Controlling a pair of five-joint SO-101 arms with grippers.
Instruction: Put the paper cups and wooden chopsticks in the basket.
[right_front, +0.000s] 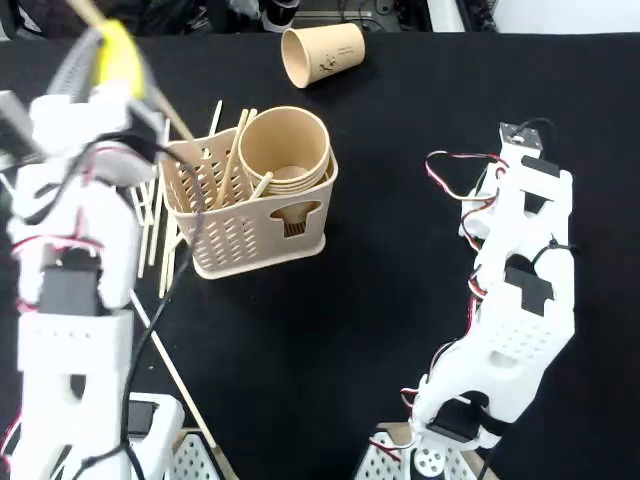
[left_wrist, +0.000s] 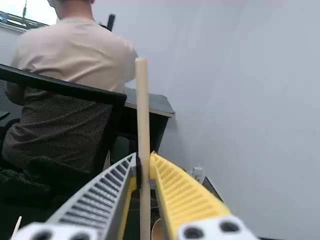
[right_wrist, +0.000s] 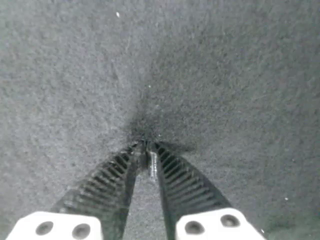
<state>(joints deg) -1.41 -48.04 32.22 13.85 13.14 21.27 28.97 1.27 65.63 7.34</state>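
Note:
My left gripper (left_wrist: 142, 157) is shut on a wooden chopstick (left_wrist: 142, 100) that stands up between its grey and yellow fingers. In the high view this gripper (right_front: 103, 52) is raised at the far left, behind the basket (right_front: 255, 238), with the chopstick (right_front: 168, 108) slanting down toward the basket's left end. The basket holds stacked paper cups (right_front: 285, 150) and several chopsticks. Another paper cup (right_front: 322, 53) lies on its side behind the basket. Loose chopsticks (right_front: 155, 228) lie on the cloth left of the basket. My right gripper (right_wrist: 147, 149) is shut, its tips on the black cloth.
The right arm (right_front: 520, 210) is folded up at the right side of the black table, well away from the basket. One long chopstick (right_front: 175, 372) lies near the left arm's base. A person sits in a mesh chair (left_wrist: 60, 125) in the room behind.

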